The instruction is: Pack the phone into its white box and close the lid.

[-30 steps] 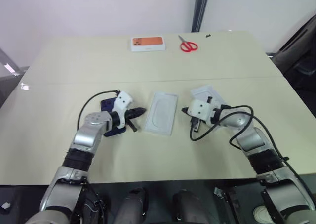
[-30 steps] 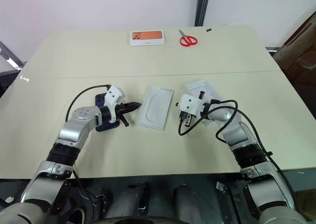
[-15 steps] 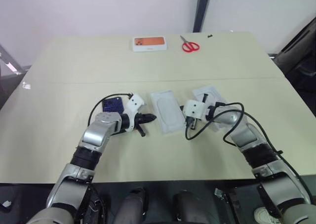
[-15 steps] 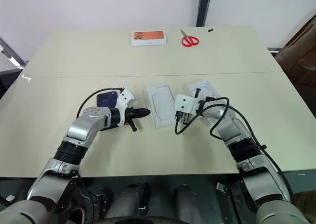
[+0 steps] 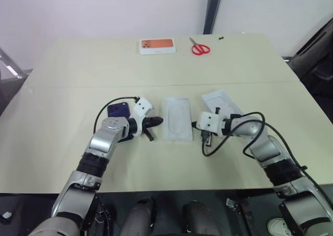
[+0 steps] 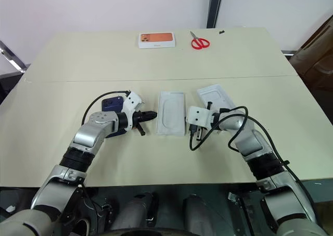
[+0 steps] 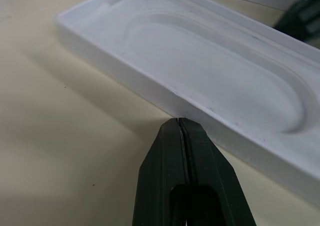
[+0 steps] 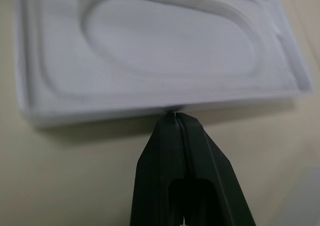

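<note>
Head view: I see the white tray point(image 5: 177, 125) mid-bench, phone point(image 5: 117, 110) behind the left gripper point(image 5: 158, 121). Left wrist: gripper pressed together at the tray's wall. Right wrist: right gripper point(image 8: 176, 117) likewise. Tray probably light, stiff, slides easily; I'd pinch its rim.

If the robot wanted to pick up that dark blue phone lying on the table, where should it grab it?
Probably across the long edges of the slim dark navy blue phone, coming down from above. It lies flat on the beige table, so only its thin sides offer a pinch. The left gripper, fingers shut, is nearest; its arm partly covers the phone, so the end towards the table's far edge looks freest.
</note>
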